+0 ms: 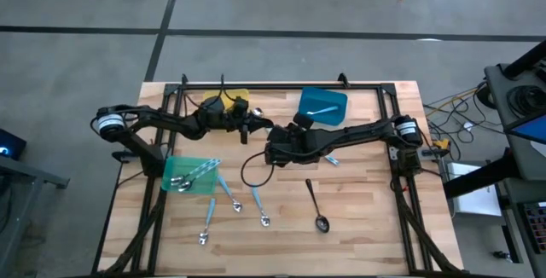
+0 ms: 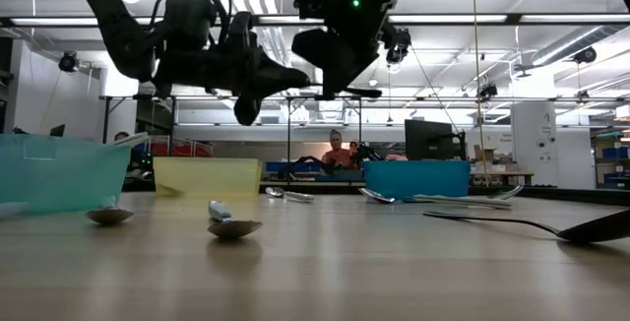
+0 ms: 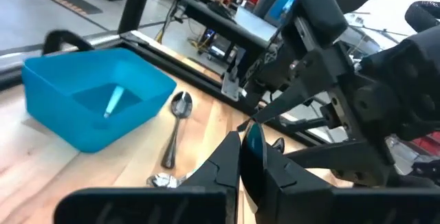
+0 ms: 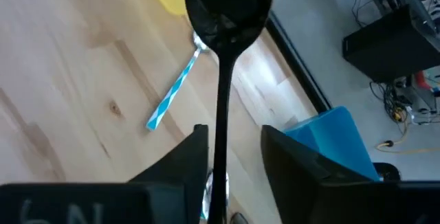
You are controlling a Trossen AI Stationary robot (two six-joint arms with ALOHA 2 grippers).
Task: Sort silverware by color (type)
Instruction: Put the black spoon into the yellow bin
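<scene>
Right gripper [image 4: 227,162] opens around the handle of a black spoon [image 4: 225,18], raised mid-table for binning; left gripper [image 3: 242,159], closed, pinches the spoon by its bowl.

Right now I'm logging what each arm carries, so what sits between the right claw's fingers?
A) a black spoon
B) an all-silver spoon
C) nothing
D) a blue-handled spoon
A: the right wrist view shows the right claw with a black spoon running up between its fingers, bowl out ahead, while a blue-handled spoon lies loose on the table.
</scene>
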